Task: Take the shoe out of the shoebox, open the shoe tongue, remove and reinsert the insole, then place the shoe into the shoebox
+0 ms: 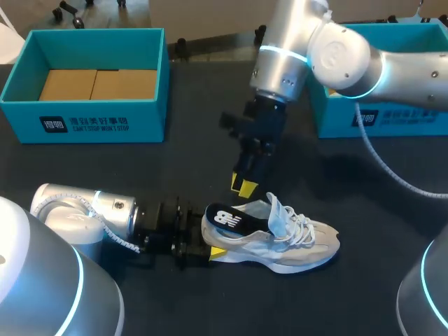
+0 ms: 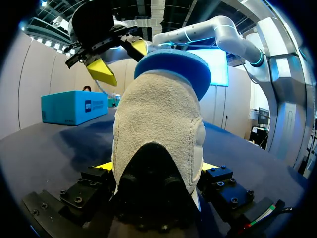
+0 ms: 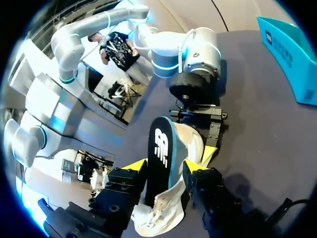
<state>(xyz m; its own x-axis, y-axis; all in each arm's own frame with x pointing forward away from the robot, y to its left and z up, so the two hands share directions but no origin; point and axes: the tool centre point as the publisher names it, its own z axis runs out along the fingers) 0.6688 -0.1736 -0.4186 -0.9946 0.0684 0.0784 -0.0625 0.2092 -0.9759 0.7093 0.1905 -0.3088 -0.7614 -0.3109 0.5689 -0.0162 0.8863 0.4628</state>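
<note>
My left arm (image 1: 84, 210) came in low from the lower left of the frame and lay close to the table (image 1: 210, 154). Its pincer (image 1: 208, 241) was squeezed on the heel of the shoe (image 1: 294, 245), with one yellow tip on each side of the heel. The shoe sat on the table in the lower middle of the frame, out of any box. It was pale grey and white, and its toe pointed to the right. Its white laces (image 1: 297, 227) lay loose on top.

The dark insole (image 1: 227, 220) stuck up out of the heel end, tilted, with a blue edge.

Just above the insole hung my right pincer (image 1: 242, 185). Its yellow tips were a little apart and were not pinching the insole. My right arm (image 1: 336, 56) came down to it from the upper right.

Farther back stood two blue-green shoeboxes. One box (image 1: 84, 122) was at the upper left, open, with brown card (image 1: 98, 84) inside. The other box (image 1: 392, 119) was at the upper right, partly behind my right arm.
</note>
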